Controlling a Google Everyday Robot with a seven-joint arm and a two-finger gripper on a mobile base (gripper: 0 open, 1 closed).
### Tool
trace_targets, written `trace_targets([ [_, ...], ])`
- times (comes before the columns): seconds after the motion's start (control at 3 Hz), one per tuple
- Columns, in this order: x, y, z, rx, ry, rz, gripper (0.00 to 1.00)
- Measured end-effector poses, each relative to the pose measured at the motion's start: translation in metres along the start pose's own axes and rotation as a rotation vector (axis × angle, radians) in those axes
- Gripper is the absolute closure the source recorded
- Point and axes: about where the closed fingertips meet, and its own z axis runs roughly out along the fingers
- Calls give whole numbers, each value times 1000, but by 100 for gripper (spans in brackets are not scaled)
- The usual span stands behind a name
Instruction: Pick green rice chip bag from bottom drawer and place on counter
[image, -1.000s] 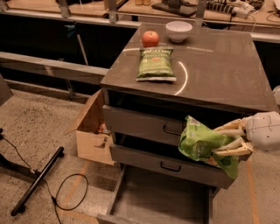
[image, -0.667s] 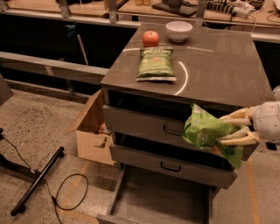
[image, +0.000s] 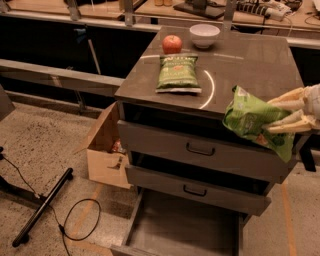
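Observation:
My gripper (image: 278, 116) comes in from the right edge and is shut on the green rice chip bag (image: 248, 118), a glossy bright green puffy bag. The bag hangs at the counter's front right edge, in front of the top drawer front, lifted above the floor. The bottom drawer (image: 180, 227) is pulled open below, its flat grey floor bare. The counter (image: 250, 60) is a dark slab with a thin white curved line.
On the counter lie a duller olive-green bag (image: 177, 73), a red apple (image: 172, 44) and a white bowl (image: 204, 35). Two drawer fronts with black handles (image: 200, 150) sit above the open drawer. An open cardboard box (image: 106, 150) stands left of the cabinet; a black stand and cable (image: 42, 207) lie on the floor.
My gripper has lifted the green bag upward, from beside the middle drawer front to the level of the counter's front edge.

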Motion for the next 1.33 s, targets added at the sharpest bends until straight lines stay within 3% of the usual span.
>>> trace_targets([
  [0.33, 0, -48, -11, 40, 39, -46, 100],
  [0.67, -2, -97, 0, 89, 71, -78, 100],
  [1.0, -3, -134, 23, 143, 73, -99, 85],
  [1.33, 2, -156, 43, 198, 96, -110, 62],
])
